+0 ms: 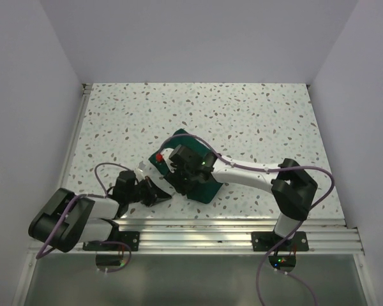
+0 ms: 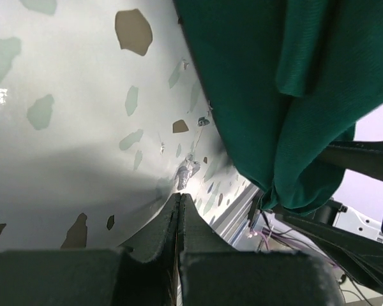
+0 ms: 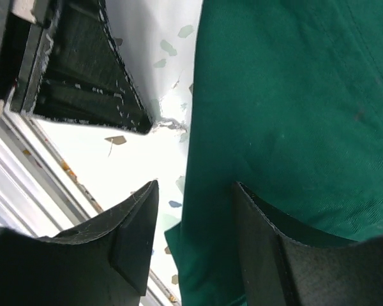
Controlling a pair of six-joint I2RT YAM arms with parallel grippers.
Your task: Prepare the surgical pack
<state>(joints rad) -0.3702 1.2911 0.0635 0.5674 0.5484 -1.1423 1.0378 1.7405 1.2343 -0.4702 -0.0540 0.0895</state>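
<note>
The surgical pack (image 1: 206,188) lies just below the middle of the top view, a dark green cloth on the speckled table (image 1: 242,115), its near edge close to the metal rail (image 1: 230,226) along the lower part of the frame. In the left wrist view its cloth is bunched into loose folds at the upper right, so we judge it is not yet a tidy bundle.

The right gripper (image 3: 195,188) hangs over the pack's edge with its fingers apart. One finger is over bare table and the other over cloth, and the hem runs between them. We cannot tell whether either tip touches.

If it closes here, we think it may catch only the top layer. A lift would then peel that layer open instead of folding the whole flap. If the tips come down too hard, they could scrape the table or drag the pack toward the rail.

The left gripper (image 2: 180,197) sits at the lower left of the pack, jaws pressed together on nothing and pointing at the pack's corner. It is close to the right gripper, so the two could knock together if either swings across. With nothing pinning the cloth, the pack could slide.

A small red thing (image 1: 159,155) shows at the pack's left corner. It is part of the right gripper, at the end of its cable, and moves with it.
</note>
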